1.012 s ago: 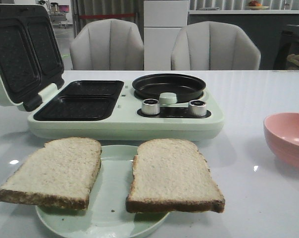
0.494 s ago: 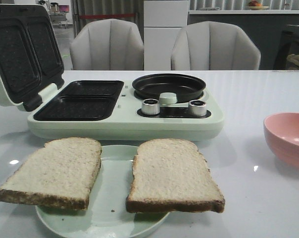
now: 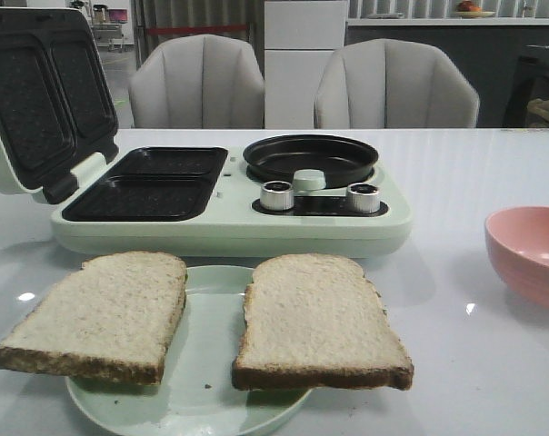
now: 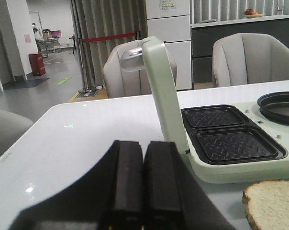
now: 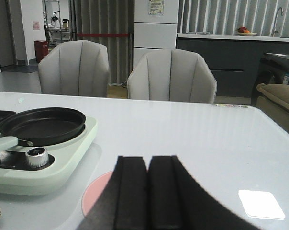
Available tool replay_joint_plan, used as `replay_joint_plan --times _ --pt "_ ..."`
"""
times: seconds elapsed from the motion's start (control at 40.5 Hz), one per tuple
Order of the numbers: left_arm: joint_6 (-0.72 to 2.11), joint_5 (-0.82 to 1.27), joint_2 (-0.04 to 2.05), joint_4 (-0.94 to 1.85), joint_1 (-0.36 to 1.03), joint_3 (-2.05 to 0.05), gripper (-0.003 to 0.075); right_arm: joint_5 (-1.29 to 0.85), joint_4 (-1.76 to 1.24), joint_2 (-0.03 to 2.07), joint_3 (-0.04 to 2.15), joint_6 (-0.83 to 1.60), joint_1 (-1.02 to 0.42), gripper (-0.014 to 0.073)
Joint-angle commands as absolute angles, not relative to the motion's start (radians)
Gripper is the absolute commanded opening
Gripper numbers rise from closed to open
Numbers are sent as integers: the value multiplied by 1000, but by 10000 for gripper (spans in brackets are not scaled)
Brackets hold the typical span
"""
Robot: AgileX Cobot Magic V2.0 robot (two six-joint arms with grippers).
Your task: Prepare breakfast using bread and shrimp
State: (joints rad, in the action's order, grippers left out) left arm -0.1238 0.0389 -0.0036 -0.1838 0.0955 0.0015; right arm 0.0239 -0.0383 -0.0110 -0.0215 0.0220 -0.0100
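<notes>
Front view: two slices of bread (image 3: 206,318) sit side by side on a pale green plate (image 3: 197,400) at the near edge of the desk (image 3: 456,173), just in front of the open sandwich maker (image 3: 229,195). A pink bowl (image 3: 529,254) is off to the right. Left claw (image 4: 143,184) and right claw (image 5: 148,191) both have fingers pressed together, holding nothing. Can't spot the shrimp anywhere.

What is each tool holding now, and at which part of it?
Nothing is held. The left tool and the right tool are both shut with their fingers pressed together and nothing between them. Both bread slices lie untouched on the plate.
</notes>
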Motion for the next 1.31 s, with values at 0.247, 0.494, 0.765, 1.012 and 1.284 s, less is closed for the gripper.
replay_joint_plan --times 0.247,0.494,0.765,1.012,1.284 --pt "-132 195 0 -32 93 -287 101 -170 -46 -8 337 23 -12 16" --pt "-132 431 166 -36 93 -548 101 -438 -46 205 580 23 -12 16" --pt "-132 526 298 -54 93 -556 101 -565 -46 424 600 23 -12 16" --pt "-132 502 319 -59 93 -472 101 -616 -43 539 574 23 -12 16" --pt "-132 563 322 -124 93 -455 285 -618 -43 582 573 23 -12 251"
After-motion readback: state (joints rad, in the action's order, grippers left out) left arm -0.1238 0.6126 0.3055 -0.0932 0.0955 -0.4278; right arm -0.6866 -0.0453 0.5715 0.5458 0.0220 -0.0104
